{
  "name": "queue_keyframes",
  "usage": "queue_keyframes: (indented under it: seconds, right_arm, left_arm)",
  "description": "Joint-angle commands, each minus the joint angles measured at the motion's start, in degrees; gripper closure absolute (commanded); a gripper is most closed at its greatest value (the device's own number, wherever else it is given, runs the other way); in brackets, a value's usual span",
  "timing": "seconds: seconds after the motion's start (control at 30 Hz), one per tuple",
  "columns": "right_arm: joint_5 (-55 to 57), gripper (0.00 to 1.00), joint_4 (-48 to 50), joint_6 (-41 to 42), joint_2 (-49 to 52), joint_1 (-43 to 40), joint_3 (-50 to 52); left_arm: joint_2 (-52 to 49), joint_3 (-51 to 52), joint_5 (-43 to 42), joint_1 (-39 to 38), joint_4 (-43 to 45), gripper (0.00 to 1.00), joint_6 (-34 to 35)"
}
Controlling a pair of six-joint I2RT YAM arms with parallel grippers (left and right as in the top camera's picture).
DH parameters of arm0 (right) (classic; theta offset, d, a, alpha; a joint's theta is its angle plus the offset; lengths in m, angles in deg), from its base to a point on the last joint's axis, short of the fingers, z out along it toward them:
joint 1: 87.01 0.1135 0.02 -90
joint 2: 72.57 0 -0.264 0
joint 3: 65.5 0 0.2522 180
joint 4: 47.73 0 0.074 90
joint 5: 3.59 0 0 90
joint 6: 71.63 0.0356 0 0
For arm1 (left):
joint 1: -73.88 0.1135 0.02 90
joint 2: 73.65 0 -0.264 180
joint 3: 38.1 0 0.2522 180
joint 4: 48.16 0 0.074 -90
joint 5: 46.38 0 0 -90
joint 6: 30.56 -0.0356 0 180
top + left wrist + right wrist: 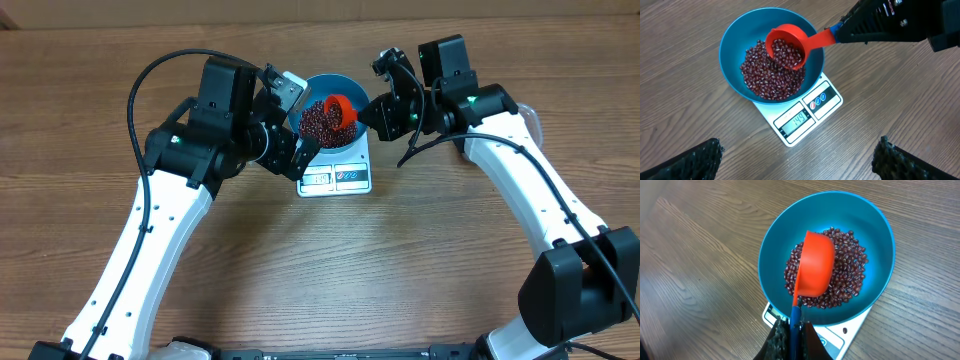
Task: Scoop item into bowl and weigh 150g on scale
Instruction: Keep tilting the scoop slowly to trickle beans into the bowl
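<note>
Here, one round blue bowl (737,42) is seen standing on one small white scale (810,112), which is set toward the far edge of the tabletop (400,270), about midway between its left and right edges. The bowl overhangs the scale, so that only the strip with the display and the printed labels is left uncovered. The display appears to read 149, though the digits are small.

A heap of dark red-brown beans (765,80), far too many to be counted, is held in the bottom of the bowl. One red scoop (790,30) is tilted over the bowl's inside, and more beans are carried in its cup. Whether its lower lip touches the heap cannot be told.

The scoop's blue handle end is pinched between the pressed-together fingers of the right gripper (794,330), which is reached in from the bowl's right side. The left gripper (797,155) is held spread wide above the tabletop just beside the scale, with nothing between its fingers.

Counted in all: one bowl, one clear container partly hidden under the right arm, one scale, one scoop, two grippers.
</note>
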Motion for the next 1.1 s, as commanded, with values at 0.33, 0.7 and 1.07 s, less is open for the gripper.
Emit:
queue_keyframes:
  seconds: [0.33, 0.7, 1.07]
  right_arm:
    - [-0.44, 0.96, 0.37, 0.39, -2.29, -0.2, -1.77]
    - [-6.58, 0.97, -0.11, -5.62, -2.29, -0.09, -1.77]
    - [-0.59, 0.96, 1.29, 2.1, -2.29, -0.59, -1.77]
  left_arm:
    - [1.33, -0.85, -0.87, -0.11, 0.07, 0.0, -1.07]
    - [1.33, -0.85, -0.87, -0.11, 0.07, 0.0, -1.07]
    - [1.33, -0.85, -0.87, -0.11, 0.07, 0.0, -1.07]
